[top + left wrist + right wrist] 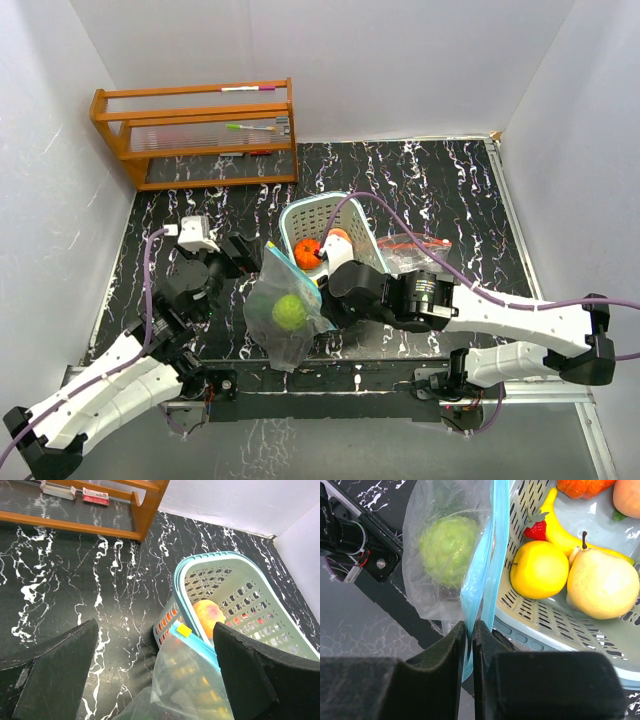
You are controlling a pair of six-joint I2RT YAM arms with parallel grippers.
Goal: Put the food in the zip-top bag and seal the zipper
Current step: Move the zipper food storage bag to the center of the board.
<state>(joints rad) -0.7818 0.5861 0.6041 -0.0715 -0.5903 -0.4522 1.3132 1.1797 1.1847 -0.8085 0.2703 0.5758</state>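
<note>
Green food (449, 550) lies bagged beyond right end effector (470, 626) (clenched on the zipper (487, 555)).

I see teal basket (312, 202) mid desk (440, 180), red-striped clear bag (412, 247) just beside it, wooden rack (195, 125) with pens (250, 127) back left.

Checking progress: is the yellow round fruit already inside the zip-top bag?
No, the yellow fruit lies in the basket beside the pear; only the green piece is in the bag.

table (420, 180) black, white-veined | basket (555, 620) pale teal | zipper (487, 555) blue | apple (539, 570) yellow
</note>
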